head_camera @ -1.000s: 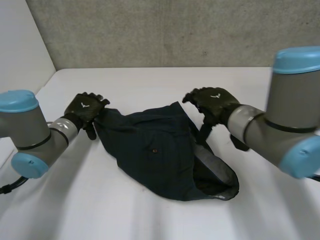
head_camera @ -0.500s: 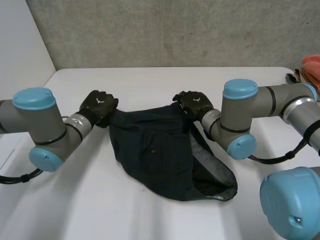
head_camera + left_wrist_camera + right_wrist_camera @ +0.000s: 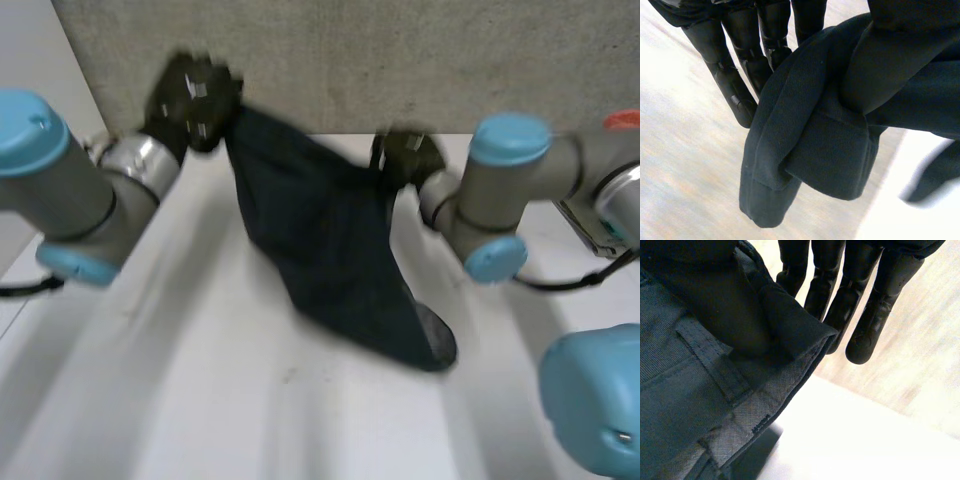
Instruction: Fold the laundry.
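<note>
– So, where is the dark garment (image 3: 330,250)?

– Up over the table (image 3: 200,390), strung between the two hands and sagging to a point. Its lowest end, where a grey lining (image 3: 437,338) shows, is down at the table top; I cannot tell whether it touches.

– And the hands?

– The left hand (image 3: 195,90) grasps one top corner high above the table. The right hand (image 3: 408,155) grasps the other corner, lower and closer to the table.

– Do the wrist views agree?

– In the left wrist view the fingers (image 3: 730,75) run long beside a thick rolled bunch of cloth, and the pinch itself is covered by that cloth. The right wrist view gives a belt loop (image 3: 710,360) and a stitched waistband, with the fingers (image 3: 865,325) just past the folded edge; the thumb is hidden there too.

– Anything else around?

– A concrete wall (image 3: 400,60) rises behind the table. An orange thing (image 3: 623,120) sits at the table's far right corner, cut off by the edge and too blurred to name. The right arm's near blue cap (image 3: 590,400) covers the table's near right corner.
</note>
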{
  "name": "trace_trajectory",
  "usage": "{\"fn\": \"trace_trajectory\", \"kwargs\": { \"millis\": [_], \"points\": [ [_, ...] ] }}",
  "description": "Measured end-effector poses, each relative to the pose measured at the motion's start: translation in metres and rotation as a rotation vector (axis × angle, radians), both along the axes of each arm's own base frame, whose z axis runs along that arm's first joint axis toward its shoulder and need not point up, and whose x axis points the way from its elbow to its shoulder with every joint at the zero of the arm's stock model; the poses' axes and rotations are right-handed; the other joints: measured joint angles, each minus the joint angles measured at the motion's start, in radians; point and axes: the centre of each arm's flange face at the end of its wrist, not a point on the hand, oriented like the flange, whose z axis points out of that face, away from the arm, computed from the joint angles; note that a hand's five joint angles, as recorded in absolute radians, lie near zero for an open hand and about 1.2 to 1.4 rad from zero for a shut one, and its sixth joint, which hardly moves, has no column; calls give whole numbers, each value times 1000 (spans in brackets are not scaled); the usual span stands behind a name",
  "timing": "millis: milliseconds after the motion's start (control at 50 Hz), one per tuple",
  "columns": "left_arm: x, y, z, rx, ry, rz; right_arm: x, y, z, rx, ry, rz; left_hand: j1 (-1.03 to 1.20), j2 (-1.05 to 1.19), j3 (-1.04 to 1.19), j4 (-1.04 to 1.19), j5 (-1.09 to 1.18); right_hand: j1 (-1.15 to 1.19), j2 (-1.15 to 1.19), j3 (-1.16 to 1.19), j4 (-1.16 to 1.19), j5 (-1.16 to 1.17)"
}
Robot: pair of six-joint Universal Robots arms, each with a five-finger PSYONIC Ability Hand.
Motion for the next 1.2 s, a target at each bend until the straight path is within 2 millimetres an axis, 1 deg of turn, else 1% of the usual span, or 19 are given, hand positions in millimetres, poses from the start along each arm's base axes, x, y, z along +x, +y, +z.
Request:
{"fn": "trace_trajectory", "kwargs": {
  "millis": [20,80,100,120,140,160,180,220,280,340,420,460,520,540,560,720,840,1000,1200],
  "points": [
    [-4,-13,28,-128,44,9,-5,-8,44,-137,-70,-53,0,0,0,0,0,0,0,7,0,0],
    [-7,-24,61,-268,100,27,-11,-11,94,-287,-152,-90,0,0,0,0,0,0,0,12,0,0],
    [-7,-24,61,-268,100,27,-11,-11,94,-287,-152,-90,0,0,0,0,0,0,0,12,0,0],
    [-8,-30,94,-385,157,47,-19,-6,147,-436,-233,-110,0,0,0,0,0,0,0,16,0,0],
    [-8,-30,118,-461,201,61,-24,1,177,-515,-276,-114,0,0,0,0,0,0,0,18,0,0],
    [-8,-30,118,-461,201,61,-24,1,177,-515,-276,-114,0,0,0,0,0,0,0,18,0,0],
    [-8,-29,137,-515,240,72,-30,12,211,-602,-320,-108,0,0,0,0,0,0,0,22,0,0],
    [-9,-26,148,-543,266,76,-34,21,229,-646,-339,-96,4,0,0,0,1,0,0,23,0,0],
    [-13,-20,142,-512,276,77,-37,34,240,-662,-335,-67,4,1,0,0,22,0,0,23,0,10],
    [-15,-15,128,-459,262,77,-38,39,235,-642,-314,-48,4,1,0,0,22,0,0,23,0,22],
    [-14,3,88,-321,210,79,-39,46,198,-540,-229,-22,4,2,0,0,22,0,0,23,0,26],
    [-14,3,88,-321,210,79,-39,46,198,-540,-229,-22,4,2,0,0,22,0,0,23,0,26],
    [-8,30,18,-119,111,75,-41,60,117,-362,-48,3,2,-23,-15,-22,18,0,0,23,0,27],
    [-7,36,2,-73,87,72,-41,61,110,-348,-31,5,-13,-63,-57,-61,2,0,0,23,0,27],
    [-7,43,-15,-26,62,69,-44,68,81,-295,43,11,-13,-63,-57,-61,2,0,0,23,0,27],
    [-5,95,-114,283,-114,27,-61,97,-13,-152,355,43,-361,-441,-421,-442,-365,0,0,23,0,27],
    [4,119,-102,381,-175,32,-77,107,-30,-101,429,43,-724,-807,-794,-818,-745,0,0,23,0,27],
    [29,127,-59,403,-160,96,-101,120,-17,-72,434,15,-800,-897,-885,-900,-835,0,0,23,0,27],
    [51,128,-50,514,-49,156,-131,134,-11,12,446,-22,-771,-862,-852,-868,-792,0,0,23,0,27]
  ]
}}
